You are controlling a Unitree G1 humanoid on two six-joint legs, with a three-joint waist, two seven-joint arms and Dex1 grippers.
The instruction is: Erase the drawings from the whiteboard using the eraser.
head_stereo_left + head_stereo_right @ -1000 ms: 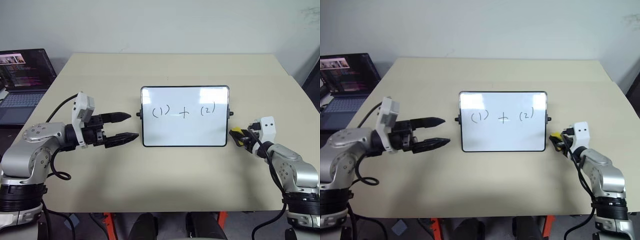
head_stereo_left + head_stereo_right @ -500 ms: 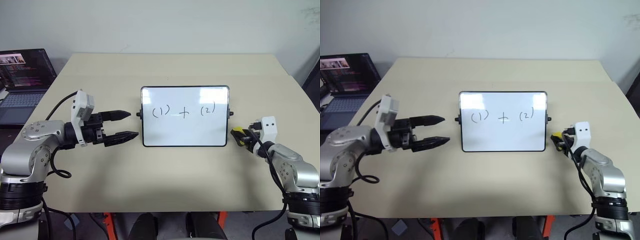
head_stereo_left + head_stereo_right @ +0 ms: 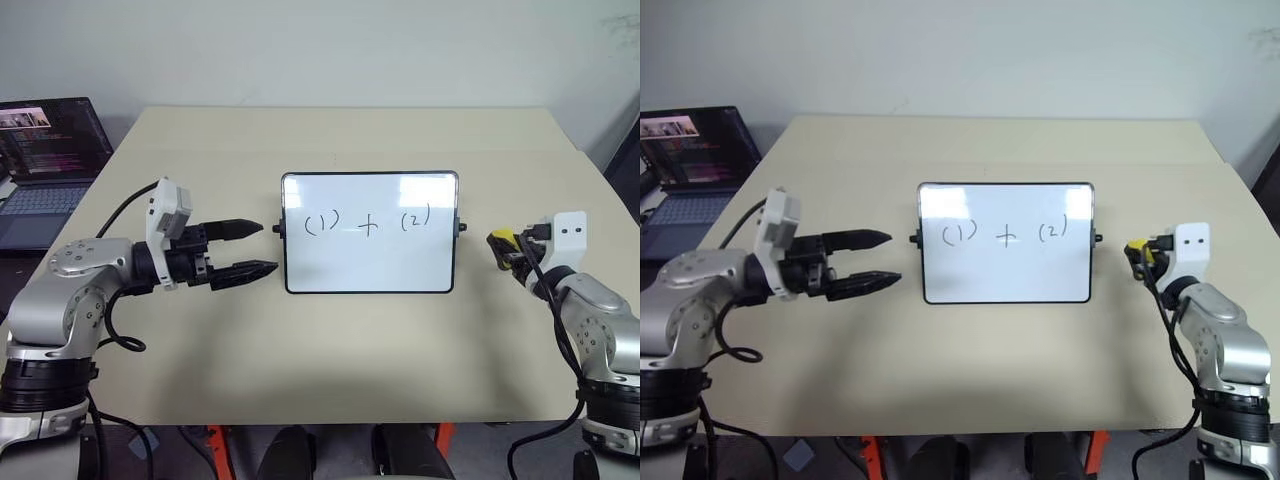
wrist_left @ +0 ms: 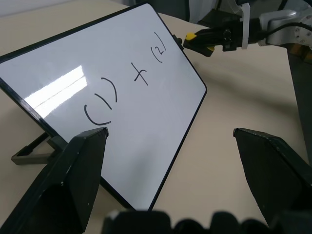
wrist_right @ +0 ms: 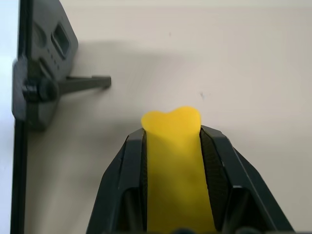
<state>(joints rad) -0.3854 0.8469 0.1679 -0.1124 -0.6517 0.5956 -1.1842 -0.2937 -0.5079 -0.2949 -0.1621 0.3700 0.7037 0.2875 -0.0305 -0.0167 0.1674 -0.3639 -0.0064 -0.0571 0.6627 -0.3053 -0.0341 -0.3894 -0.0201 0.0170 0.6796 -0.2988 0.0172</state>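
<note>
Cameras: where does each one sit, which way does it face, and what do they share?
Head eyes: look down over the table at the whiteboard and both arms.
Left wrist: looks past the open left claw at the drawings.
Right wrist: looks along the right claw, shut on the eraser.
Shared: whiteboard and eraser.

right end effector (image 5: 173,141): clamped on yellow eraser (image 5: 174,170) | whiteboard (image 5: 22,73) edge-on, black frame, stand leg on bench (image 5: 219,58)
</note>
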